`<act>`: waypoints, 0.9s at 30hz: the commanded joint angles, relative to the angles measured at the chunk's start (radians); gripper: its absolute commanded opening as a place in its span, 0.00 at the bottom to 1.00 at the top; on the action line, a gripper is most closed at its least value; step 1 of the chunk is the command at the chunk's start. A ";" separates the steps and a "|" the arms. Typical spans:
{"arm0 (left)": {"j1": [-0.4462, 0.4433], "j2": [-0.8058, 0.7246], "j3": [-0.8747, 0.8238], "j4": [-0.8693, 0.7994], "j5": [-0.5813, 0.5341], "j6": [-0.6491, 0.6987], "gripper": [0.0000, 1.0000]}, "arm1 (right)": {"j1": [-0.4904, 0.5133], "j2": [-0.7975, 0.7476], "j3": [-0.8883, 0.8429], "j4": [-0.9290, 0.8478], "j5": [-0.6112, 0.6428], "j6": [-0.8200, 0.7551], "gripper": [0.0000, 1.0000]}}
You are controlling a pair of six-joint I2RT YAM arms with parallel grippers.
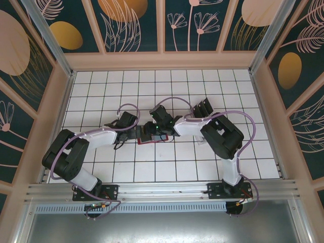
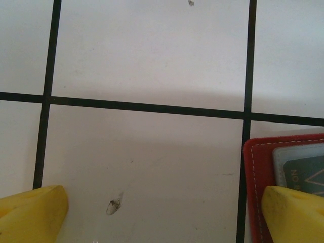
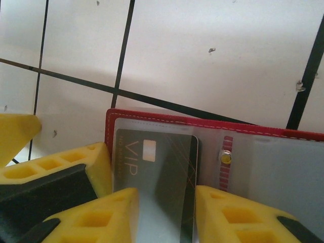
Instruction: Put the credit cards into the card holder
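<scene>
Centrally on the table [image 1: 202, 167], the red card holder [image 3: 283, 132] lies open, a dark credit card [image 3: 157, 167] slid into its clear sleeve. Right gripper [image 3: 165, 202] half-closed, flanking the card's near end; actual grip unclear. Left gripper [image 2: 162, 217] wide open, empty. Card likely light, stiff, slick: pinch its long edges.

bright, even overhead light on the white table [image 1: 202, 169]; soft shadow dims the lower half of the left wrist view; mild sheen on the sleeve of the card holder [image 3: 152, 115]; yellow fingertips [image 2: 30, 215] slightly blurred
</scene>
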 commanded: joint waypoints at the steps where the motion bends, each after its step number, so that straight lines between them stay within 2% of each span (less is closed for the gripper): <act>1: 0.012 -0.033 -0.016 -0.002 -0.031 -0.009 0.99 | 0.011 -0.035 -0.032 0.007 0.000 0.018 0.37; 9: 0.019 -0.104 -0.020 -0.028 -0.073 -0.021 0.99 | 0.015 -0.073 -0.074 0.016 0.013 0.037 0.38; 27: 0.021 -0.112 -0.049 -0.022 -0.038 -0.017 0.98 | 0.060 -0.179 -0.115 -0.033 0.147 -0.004 0.44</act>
